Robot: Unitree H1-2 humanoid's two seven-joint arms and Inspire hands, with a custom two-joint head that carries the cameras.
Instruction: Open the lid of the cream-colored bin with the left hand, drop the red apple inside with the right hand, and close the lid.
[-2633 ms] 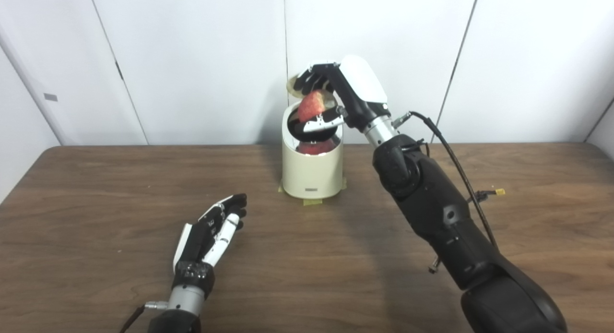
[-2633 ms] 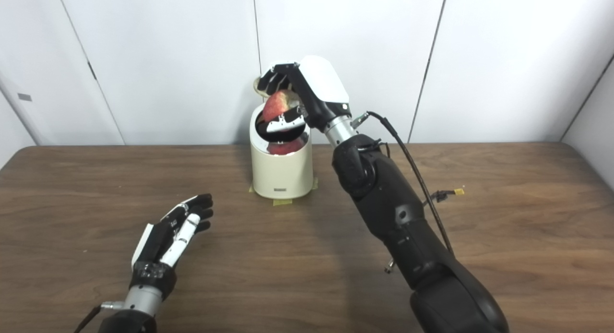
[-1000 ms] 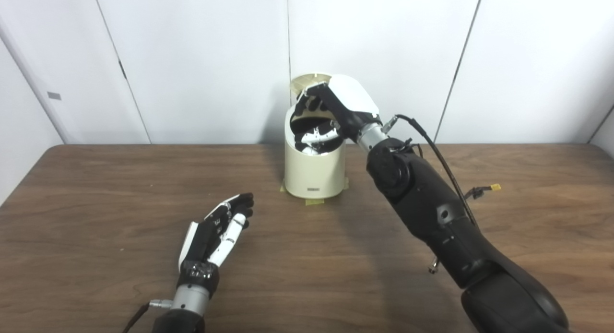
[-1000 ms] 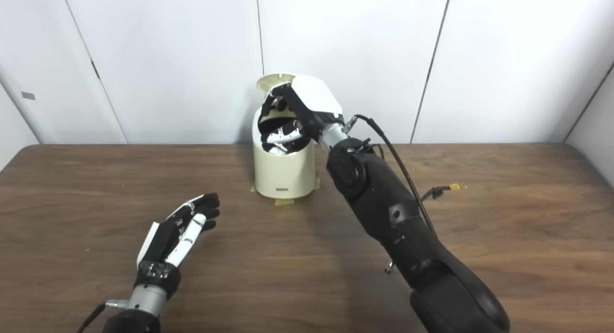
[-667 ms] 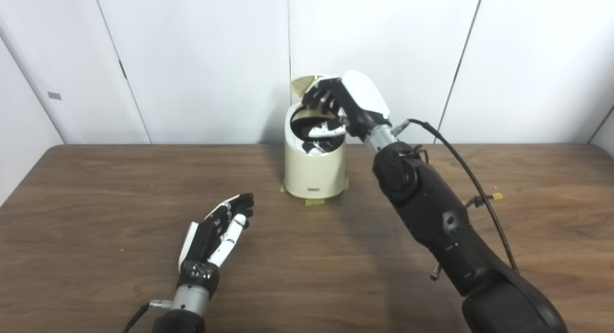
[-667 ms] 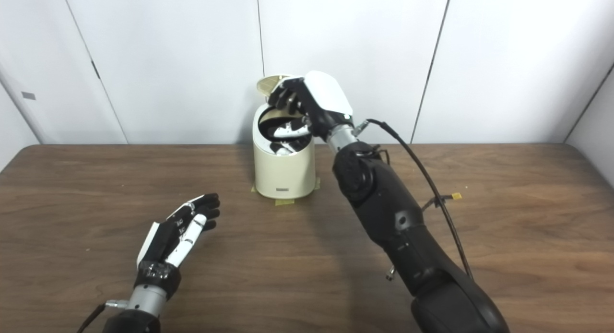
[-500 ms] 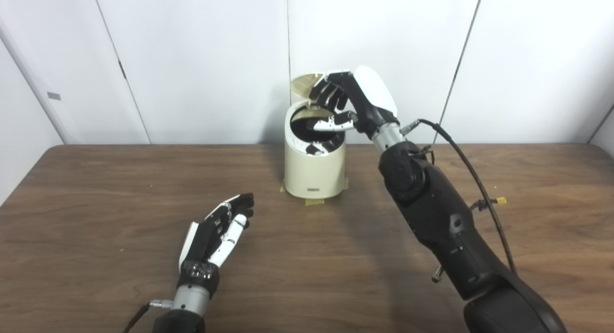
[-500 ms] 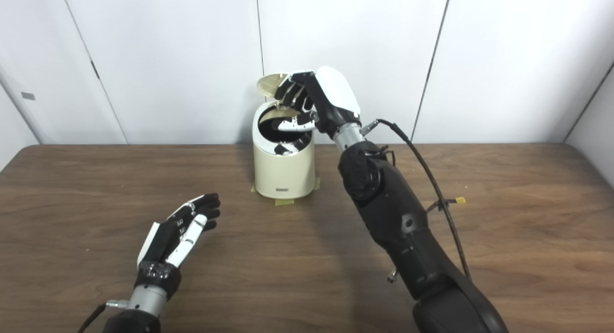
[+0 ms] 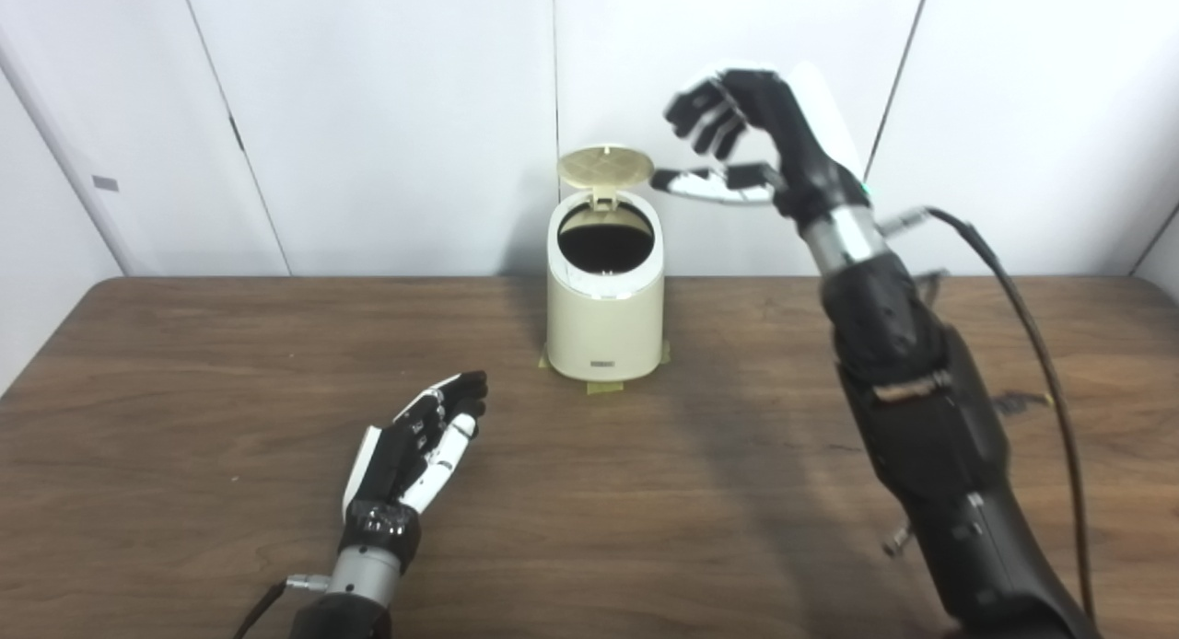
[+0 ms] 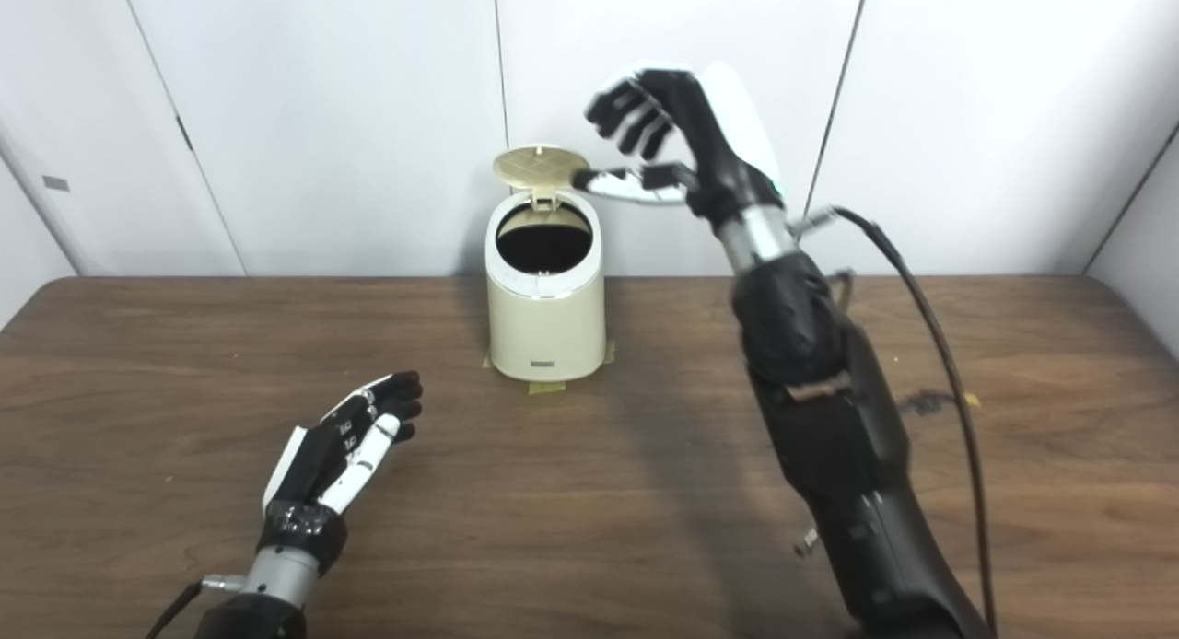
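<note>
Now down to the last step, by the look of things: closing the lid. Cannot find the red apple anywhere on the surface [image 9: 184, 363] or in either robot hand; presumably down inside the cream-colored bin [image 9: 604, 317], though nothing but darkness visible through the mouth. Stands upright at the far middle of the surface, with strips of yellow tape [image 9: 603, 387] at its foot, so probably will not slide under a push. Hinged lid [image 9: 605, 168] up and tipped back above the rear rim, ribbed underside facing the cameras. Right robot hand [image 9: 737, 146] raised high, above and to the right of the lid, fingers spread and loosely curled, thumb pointing toward the lid, grasping nothing, clear of the bin. Left robot hand [image 9: 416, 439] low near the surface, in front and to the left of the bin, well apart from it, fingers stretched nearly straight, likewise empty. As for handling: looks like thin, light, stiff plastic on a small rear hinge, so should swing with little force and needs no pinch. Best to reach over the lid's top edge with the fingertips and press forward and down, gently, to avoid straining the hinge or tipping the light bin despite the tape.
</note>
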